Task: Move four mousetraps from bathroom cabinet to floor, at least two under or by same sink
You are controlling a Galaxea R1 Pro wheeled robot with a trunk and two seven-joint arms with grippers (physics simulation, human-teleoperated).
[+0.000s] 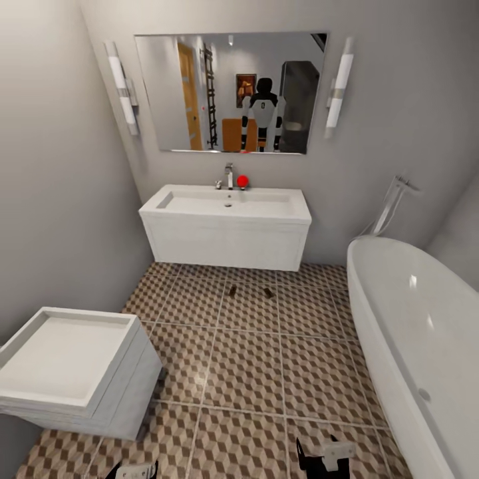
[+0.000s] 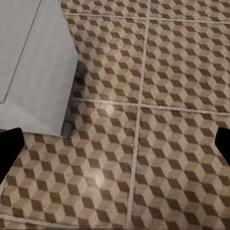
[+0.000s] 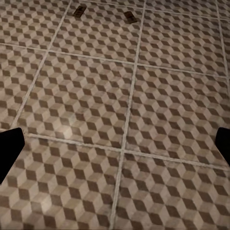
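Note:
Two mousetraps lie on the cube-patterned bathroom floor (image 1: pixel 246 372) just in front of the white wall-hung sink (image 1: pixel 226 233): one (image 1: pixel 232 291) to the left, the other (image 1: pixel 268 293) a short way to its right. The right wrist view catches the same pair, one trap (image 3: pixel 79 10) and its neighbour (image 3: pixel 130 17), small and dark on the tiles. Low over the near floor, far from the traps, my left gripper (image 1: pixel 133 471) and right gripper (image 1: pixel 324 459) hang. Both are open and empty, with the dark fingertips wide apart in the left wrist view (image 2: pixel 115 148) and the right wrist view (image 3: pixel 115 153).
A small white drawer unit (image 1: pixel 73 369) stands close at the left, near my left gripper. The white oval bathtub (image 1: pixel 426 332) runs along the right. A red object (image 1: pixel 242 181) sits by the chrome tap (image 1: pixel 229 176). The mirror (image 1: pixel 229 93) reflects the robot and an orange-brown chest.

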